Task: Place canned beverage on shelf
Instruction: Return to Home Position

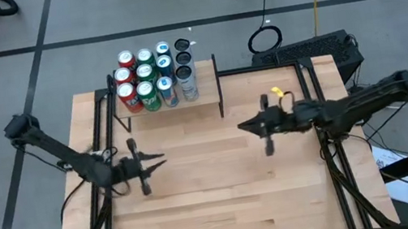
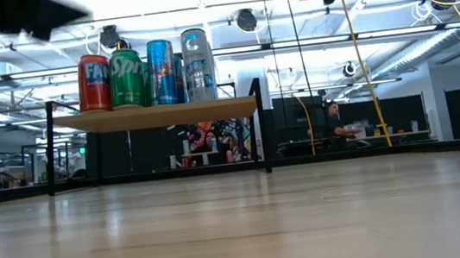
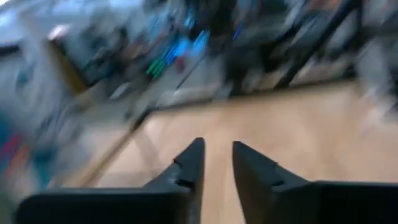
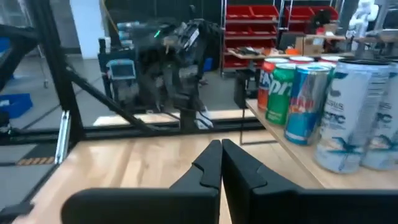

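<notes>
High view: I see the canned beverages, upright aluminium cans in red, green, blue and silver-black, packed in rows on the small light-wood shelf with black metal uprights. The shelf stands at the far edge of the large wooden tabletop. No can shows on the tabletop itself. The left gripper hovers over bare wood in front of the shelf, well apart from it. The right gripper hovers off the shelf's right end. Neither carries anything.

Low view: a red, a green, a blue and a silver can stand side by side at the front of the shelf board. The arms show only as dark shapes along the top edge.

Left wrist view: the picture is smeared, but that gripper's fingers appear slightly parted, with a narrow gap and nothing between them.

Right wrist view: this gripper's fingers are pressed together tip to tip, empty. The front cans stand just beside them on the shelf.

By my reading the stocking is done. All that is left is bringing both arms to rest.
</notes>
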